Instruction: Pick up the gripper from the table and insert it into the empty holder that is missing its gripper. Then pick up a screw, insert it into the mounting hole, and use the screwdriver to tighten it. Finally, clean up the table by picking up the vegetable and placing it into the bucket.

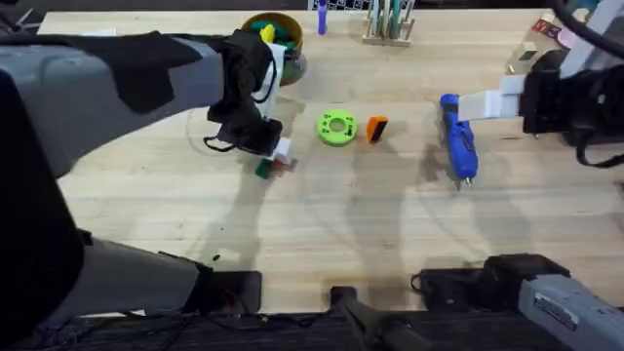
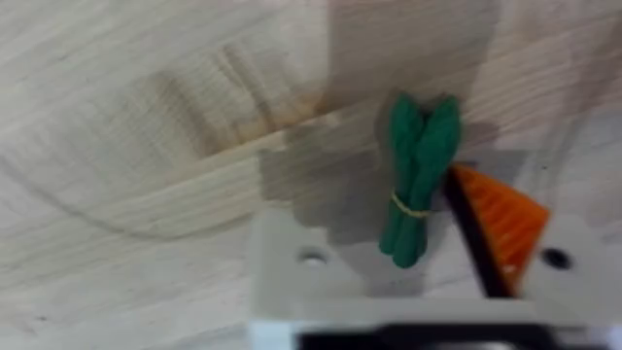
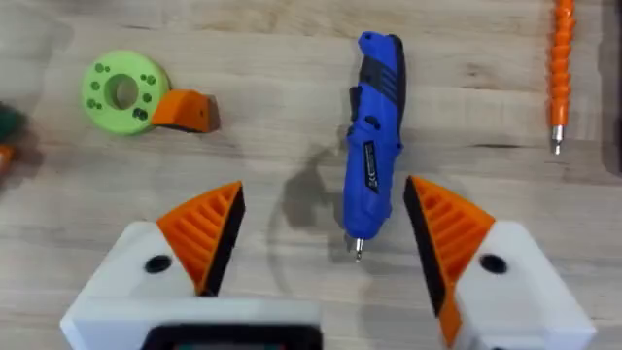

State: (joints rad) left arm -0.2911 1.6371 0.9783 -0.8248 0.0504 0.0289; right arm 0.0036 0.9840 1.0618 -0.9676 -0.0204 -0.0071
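**Missing pad threatens the vegetable grasp**

Fingers: the left gripper (image 2: 428, 292) stands spread around the vegetable (image 2: 418, 180), one mount lacking its pad, so it may slip. The right gripper (image 3: 326, 233) straddles the screwdriver (image 3: 374, 136), spread. The gripper (image 1: 376, 128) lies between both, touching the green disc (image 1: 336, 128).

Matt pale wood table (image 1: 322, 214), glossy blue plastic screwdriver (image 3: 374, 146), ribbed orange pads (image 3: 199, 233).

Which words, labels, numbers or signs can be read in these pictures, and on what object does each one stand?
No text can be read.
Blue pen-shaped power screwdriver: a dark label panel on its body, marks too blurred to read.
Grey arm housing at the table's near edge: a pale sticker, too small to read.
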